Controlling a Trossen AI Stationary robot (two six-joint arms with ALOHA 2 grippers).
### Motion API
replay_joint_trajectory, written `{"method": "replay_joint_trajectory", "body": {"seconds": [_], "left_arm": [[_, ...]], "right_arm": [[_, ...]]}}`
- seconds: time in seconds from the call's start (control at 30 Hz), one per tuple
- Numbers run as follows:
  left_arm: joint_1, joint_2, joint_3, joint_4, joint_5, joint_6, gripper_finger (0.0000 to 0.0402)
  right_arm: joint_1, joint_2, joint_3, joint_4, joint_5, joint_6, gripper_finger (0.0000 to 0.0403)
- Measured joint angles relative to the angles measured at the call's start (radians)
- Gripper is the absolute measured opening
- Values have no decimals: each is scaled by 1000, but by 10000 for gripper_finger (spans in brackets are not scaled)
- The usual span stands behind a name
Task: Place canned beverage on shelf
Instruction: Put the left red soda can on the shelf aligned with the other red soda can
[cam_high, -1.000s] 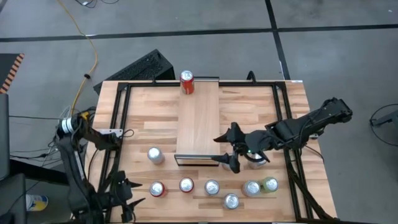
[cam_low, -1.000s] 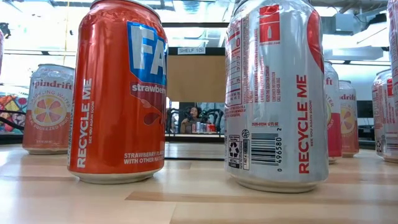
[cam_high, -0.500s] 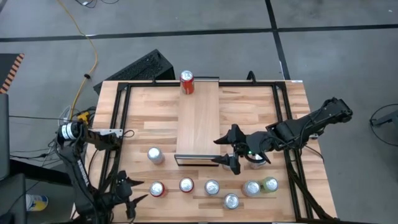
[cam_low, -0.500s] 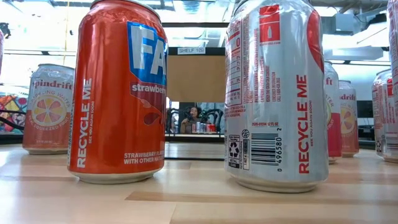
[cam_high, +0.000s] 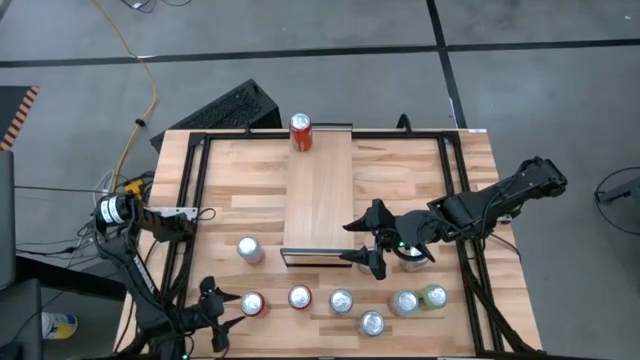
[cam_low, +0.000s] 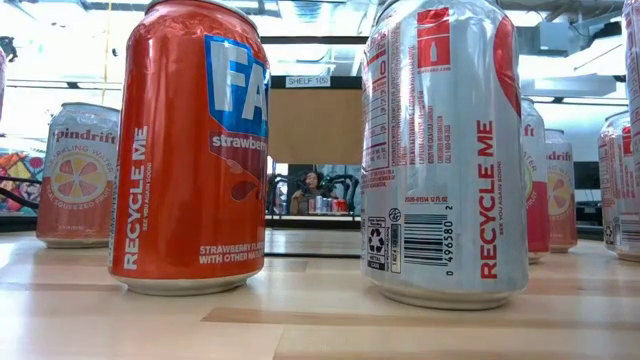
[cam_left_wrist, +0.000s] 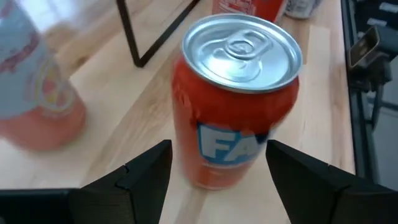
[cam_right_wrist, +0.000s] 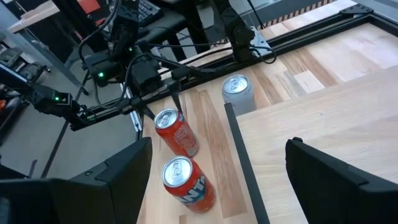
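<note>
A red-orange can (cam_left_wrist: 236, 93) stands upright on the table's near left, first in a row of cans (cam_high: 252, 303). My left gripper (cam_left_wrist: 219, 149) is open just left of it (cam_high: 215, 305). Its fingers stand on either side of the can's side facing them, and I see no touch. The shelf (cam_high: 318, 190) is a long wooden platform in the table's middle. A red can (cam_high: 300, 132) stands on the shelf's far end. My right gripper (cam_high: 370, 248) hangs open above the table by the shelf's near right corner, with nothing between its fingers (cam_right_wrist: 217, 186).
Several more cans stand along the near edge (cam_high: 341, 300), with one silver can (cam_high: 250, 249) left of the shelf and one (cam_high: 410, 258) under my right arm. Black frame rails (cam_high: 195, 200) run along the table's sides. In the low view two cans (cam_low: 190, 150) fill the foreground.
My left gripper has come down toward the table and moved a little toward the right, closing in on the red-orange can. Its fingers have stayed open. My right arm and all the cans have kept still.
</note>
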Motion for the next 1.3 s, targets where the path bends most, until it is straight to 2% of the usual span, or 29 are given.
{"method": "replay_joint_trajectory", "body": {"seconds": [0.07, 0.17, 0.27, 0.37, 0.53, 0.63, 0.83, 1.13, 1.3], "left_arm": [[24, 0, -23, 61, 4, 45, 248], [57, 0, -93, 237, 29, 132, 248], [69, 0, -166, 415, 0, 179, 248], [74, 0, -210, 520, -34, 220, 248], [93, 0, -215, 545, -113, 385, 248], [111, 0, -215, 557, -105, 454, 248], [122, 1, -214, 602, -46, 436, 248], [114, 0, -214, 569, -166, 528, 248], [94, -8, -214, 528, -194, 448, 248]], "right_arm": [[0, 0, 0, 0, 0, 0, 340], [0, 0, 0, 4, 0, 0, 340], [6, 0, 0, 5, 0, 2, 340], [9, 0, 0, 5, 0, 4, 340], [8, 0, 0, 3, 0, 0, 340], [-2, 0, 0, 1, 0, -2, 340], [-13, 0, 0, 1, 0, -23, 340], [-18, -1, 0, 12, 0, -34, 340], [-18, -1, 0, 14, 0, -45, 340]]}}
